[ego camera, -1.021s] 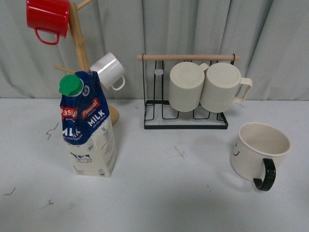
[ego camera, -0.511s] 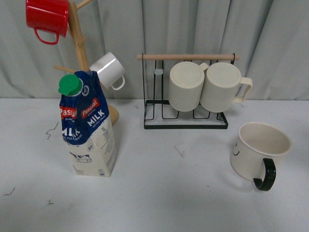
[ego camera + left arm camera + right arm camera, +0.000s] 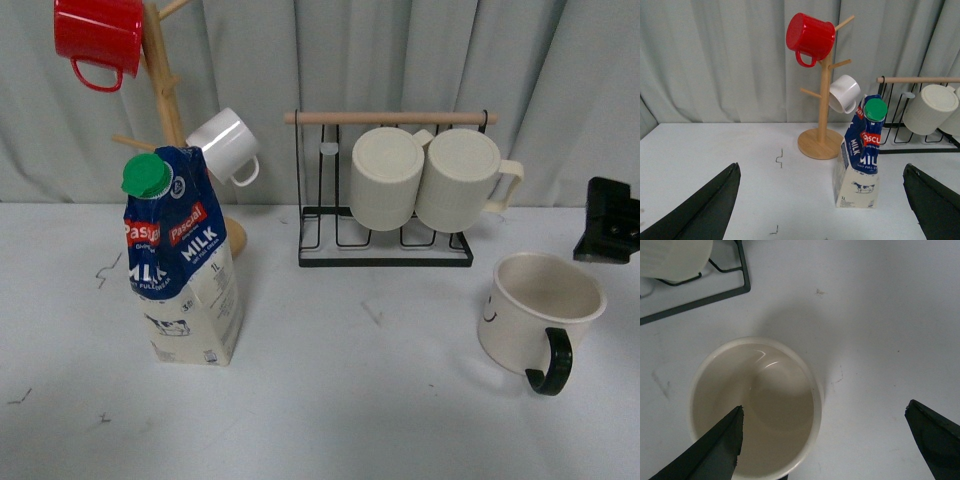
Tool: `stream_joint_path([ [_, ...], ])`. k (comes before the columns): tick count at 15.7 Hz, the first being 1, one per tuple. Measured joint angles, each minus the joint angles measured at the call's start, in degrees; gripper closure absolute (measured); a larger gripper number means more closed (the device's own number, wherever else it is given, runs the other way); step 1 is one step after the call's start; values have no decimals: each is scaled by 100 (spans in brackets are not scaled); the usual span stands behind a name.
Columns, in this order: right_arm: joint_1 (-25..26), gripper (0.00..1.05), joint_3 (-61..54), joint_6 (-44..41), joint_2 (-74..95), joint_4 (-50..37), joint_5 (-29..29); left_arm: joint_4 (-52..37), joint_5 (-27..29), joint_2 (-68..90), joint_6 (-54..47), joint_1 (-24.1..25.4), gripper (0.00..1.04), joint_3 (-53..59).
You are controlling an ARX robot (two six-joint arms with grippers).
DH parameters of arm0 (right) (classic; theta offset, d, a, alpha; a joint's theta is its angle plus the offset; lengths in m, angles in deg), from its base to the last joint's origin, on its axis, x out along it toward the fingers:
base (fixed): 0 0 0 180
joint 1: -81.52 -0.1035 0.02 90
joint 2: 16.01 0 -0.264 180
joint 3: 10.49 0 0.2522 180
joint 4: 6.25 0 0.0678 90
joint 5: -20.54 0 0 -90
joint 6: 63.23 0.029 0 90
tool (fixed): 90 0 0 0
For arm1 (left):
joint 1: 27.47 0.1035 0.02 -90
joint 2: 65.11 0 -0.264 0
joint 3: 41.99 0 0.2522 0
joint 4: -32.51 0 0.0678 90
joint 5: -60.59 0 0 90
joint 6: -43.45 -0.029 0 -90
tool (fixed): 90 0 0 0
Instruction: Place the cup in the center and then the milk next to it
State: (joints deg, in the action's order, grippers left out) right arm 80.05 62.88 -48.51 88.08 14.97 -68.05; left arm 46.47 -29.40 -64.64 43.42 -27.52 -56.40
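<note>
The cup (image 3: 530,308), cream with a black handle and a small smiley face, stands upright on the right of the white table. The milk (image 3: 180,265), a blue and white carton with a green cap, stands upright on the left. My right gripper (image 3: 607,224) shows at the right edge, above and behind the cup. In the right wrist view, this gripper (image 3: 825,407) hangs open over the cup (image 3: 755,405), one finger over its mouth and the other beyond the rim. My left gripper (image 3: 821,166) is open and empty, with the milk (image 3: 859,167) standing apart ahead of it.
A wooden mug tree (image 3: 165,90) with a red mug (image 3: 98,35) and a small white mug (image 3: 225,145) stands behind the milk. At the back centre, a black wire rack (image 3: 385,235) holds two ribbed cream mugs (image 3: 425,178). A grey curtain closes the back.
My right gripper has come into the front view at the right edge, above the cup. The cup and the milk have not moved.
</note>
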Motion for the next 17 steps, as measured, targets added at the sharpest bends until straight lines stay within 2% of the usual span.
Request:
stream_joint_path([
  [5, -157, 7, 356, 81, 758, 116, -229, 0, -2, 0, 0, 0, 7, 0],
  [11, -157, 71, 654, 120, 1143, 280, -328, 0, 0, 0, 0, 0, 7, 0],
  [13, -160, 99, 695, 136, 1139, 328, -354, 0, 0, 0, 0, 0, 7, 0],
  [17, -151, 102, 564, 177, 776, 621, -280, 0, 0, 0, 0, 0, 7, 0],
])
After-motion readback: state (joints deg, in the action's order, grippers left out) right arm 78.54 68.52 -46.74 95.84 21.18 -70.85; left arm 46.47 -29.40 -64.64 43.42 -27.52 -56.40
